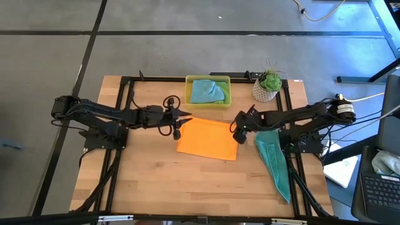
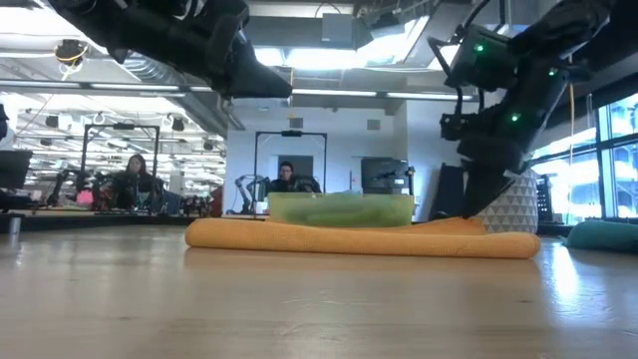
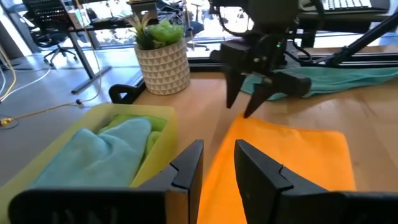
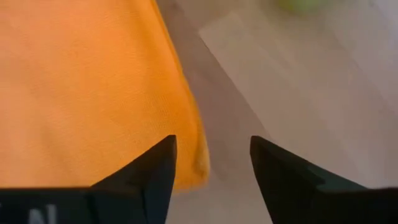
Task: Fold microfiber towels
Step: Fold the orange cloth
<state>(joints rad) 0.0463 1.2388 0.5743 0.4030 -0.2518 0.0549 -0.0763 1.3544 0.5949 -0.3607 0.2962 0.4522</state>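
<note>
Hovering over the far right corner of the orange towel (image 1: 208, 139), the right gripper (image 1: 238, 129) has its fingers spread and nothing between them; in its own wrist view the towel's edge lies under the gap, untouched. It looks to me like a fold has just been laid down and the cloth let go. Across from it, the left gripper (image 1: 179, 117) hangs above the towel's opposite corner, raised off the counter (image 1: 156, 181). Its fingers stand partly apart with nothing between them.

The step in hand, I would say, is the orange towel's fold, somewhere midway. The next move calls for both grippers to drop to an edge, pinch only the top layer or the whole stack as needed, and carry it across without dragging the rest.

The orange towel lies flat in the middle of the counter, a rough rectangle slightly askew, and from the low view it shows a rounded, doubled edge, so it seems folded at least once. A teal towel (image 1: 275, 160) lies in a long rumpled strip by the right arm's base, running toward the near edge. Another light blue towel (image 1: 206, 90) sits bunched in the yellow tray (image 1: 228, 94) at the far side, with something green showing beneath it. A potted plant (image 1: 269, 84) stands just beside the tray.
</note>
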